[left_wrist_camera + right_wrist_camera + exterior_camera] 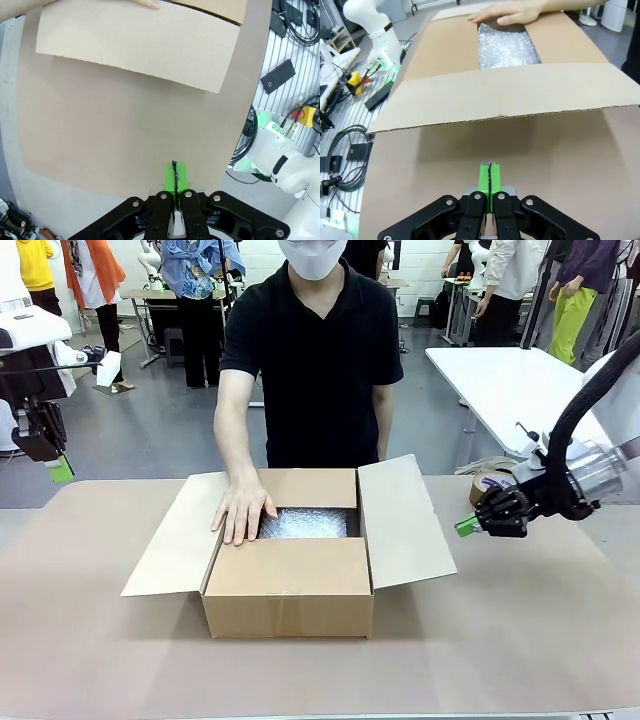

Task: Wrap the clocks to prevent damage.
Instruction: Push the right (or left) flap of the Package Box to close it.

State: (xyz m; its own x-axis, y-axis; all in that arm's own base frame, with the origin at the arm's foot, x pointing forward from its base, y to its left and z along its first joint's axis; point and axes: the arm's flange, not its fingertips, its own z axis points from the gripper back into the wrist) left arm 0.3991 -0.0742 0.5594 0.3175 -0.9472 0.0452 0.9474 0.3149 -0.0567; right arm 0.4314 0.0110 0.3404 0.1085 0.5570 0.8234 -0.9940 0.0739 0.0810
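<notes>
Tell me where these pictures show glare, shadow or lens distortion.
Front view: the bubble wrap glints inside the box. Right wrist view: the right flap casts a shadow on the table. Left wrist view: the wide lens bends the edges of the left flap.

- Box point(288, 590): matt brown cardboard, flap edges slightly rough.
- Bubble wrap point(305, 524): glossy, crinkled clear plastic.
- Desk point(520, 640): smooth, matt tan covering.
</notes>
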